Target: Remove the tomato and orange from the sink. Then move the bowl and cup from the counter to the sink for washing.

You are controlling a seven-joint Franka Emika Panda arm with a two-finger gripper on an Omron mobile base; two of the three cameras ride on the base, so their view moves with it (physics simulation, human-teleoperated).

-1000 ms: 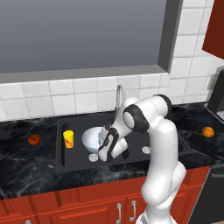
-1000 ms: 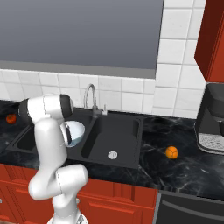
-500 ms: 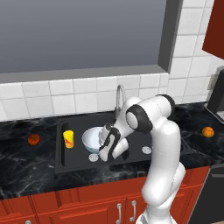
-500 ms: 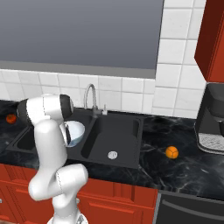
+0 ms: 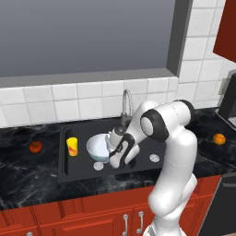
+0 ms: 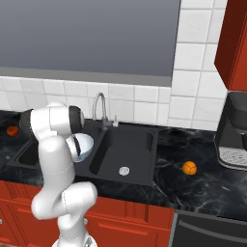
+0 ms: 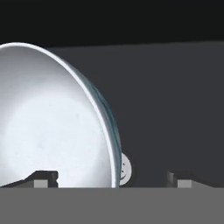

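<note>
The claw stands wide open with nothing held, its two small dark fingertips well apart in the hand view, one in front of the bowl's inner face and the other over bare sink wall, the bowl's rim between them. In the left base view the claw sits low in the sink's left basin, just beside the wide pale bluish-white round bowl, which rests tilted in that basin of the black double-basin sink; a round silver drain shows just in front of the bowl, another drain in the right basin. The small yellow cylindrical cup with a red-orange mark stands upright in the left basin, left of the bowl and apart from it. The curved steel faucet rises behind the sink. The small dark red-orange round tomato lies on the black marbled tabletop left of the sink. The small bright orange round orange lies on the tabletop well right of the sink, near a dark coffee machine.
</note>
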